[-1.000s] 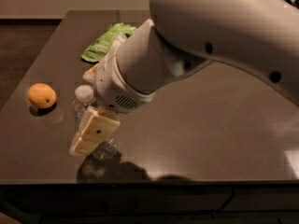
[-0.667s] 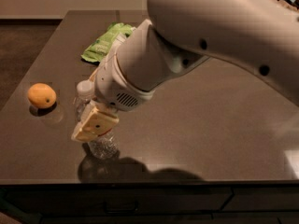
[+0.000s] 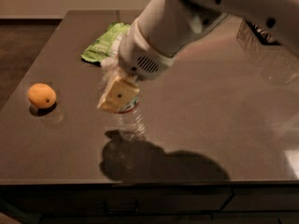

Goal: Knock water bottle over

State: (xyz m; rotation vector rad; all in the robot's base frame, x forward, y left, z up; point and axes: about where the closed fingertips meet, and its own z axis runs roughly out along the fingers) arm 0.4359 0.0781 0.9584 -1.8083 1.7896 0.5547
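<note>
Nearest the front edge of the dark, glossy brown table [image 3: 210, 125], left of its middle, we see a broad shadow. Just beyond the shadow is the small clear ribbed plastic water bottle [image 3: 131, 124] with a red-edged label band, its lower end on the table. Its upper part is covered, so we cannot tell whether it is upright or tilted. The cream-coloured claw [image 3: 117, 97] on the white arm is right against the bottle at label height. The claw is closing on the bottle. Close to the left edge, well apart from the bottle, lies a round orange fruit [image 3: 42, 95]. Farther back, toward the far left corner, lies a crumpled green plastic bag [image 3: 105, 43], partly behind the arm.
</note>
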